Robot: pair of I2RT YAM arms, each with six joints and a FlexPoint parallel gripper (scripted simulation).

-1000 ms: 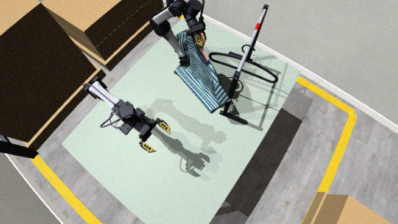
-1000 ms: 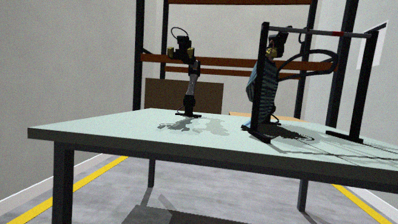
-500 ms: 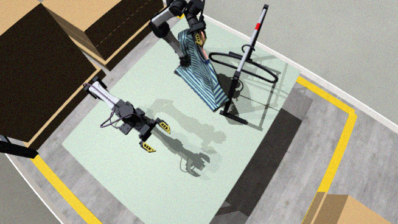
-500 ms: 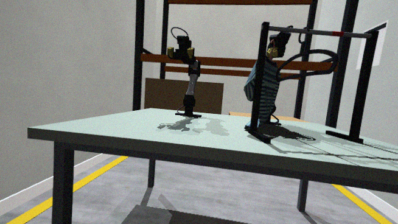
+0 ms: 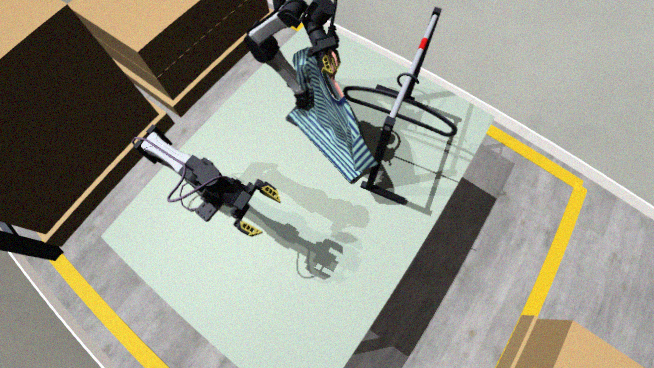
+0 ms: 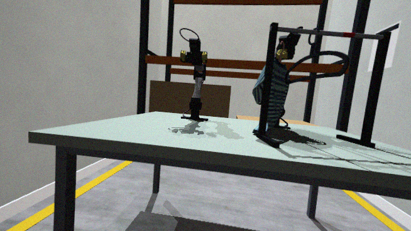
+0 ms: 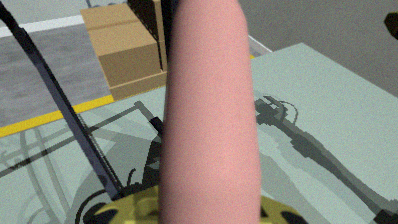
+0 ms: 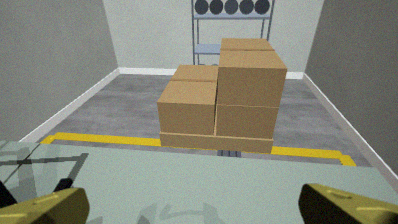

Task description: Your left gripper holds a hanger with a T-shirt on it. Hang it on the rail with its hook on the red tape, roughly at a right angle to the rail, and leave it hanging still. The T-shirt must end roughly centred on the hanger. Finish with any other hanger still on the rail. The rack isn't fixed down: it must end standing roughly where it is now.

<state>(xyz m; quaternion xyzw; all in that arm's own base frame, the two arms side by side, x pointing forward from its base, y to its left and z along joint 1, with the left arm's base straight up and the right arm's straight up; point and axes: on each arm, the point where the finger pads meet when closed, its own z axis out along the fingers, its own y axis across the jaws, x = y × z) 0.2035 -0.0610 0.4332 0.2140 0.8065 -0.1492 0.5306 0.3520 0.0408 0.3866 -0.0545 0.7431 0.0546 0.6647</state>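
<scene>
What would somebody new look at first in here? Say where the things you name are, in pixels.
Probably the stripy blue T-shirt [image 5: 334,132] [image 6: 277,91], hanging from the pink hanger [image 7: 212,110] in the left gripper [image 5: 330,64] [image 6: 281,54]. Next, the bright red tape [image 5: 423,44] [image 6: 349,34] on the rack's rail [image 5: 401,98] [image 6: 327,32], and a black hanger [image 5: 426,109] [image 6: 345,61] hooked on that rail.

Right gripper [image 5: 270,217] [image 6: 193,56] [image 8: 194,200]: shifted closer to the striped shirt in the top view; moved sideways toward the rack [image 5: 381,156] [image 6: 268,85] in the exterior view.
Right gripper's shadow: shifted slightly the same way on the table [image 5: 280,300] [image 6: 104,132].
Shirt [image 5: 327,135] [image 6: 277,91]: lower hem swung slightly from where it hung a second ago.
</scene>
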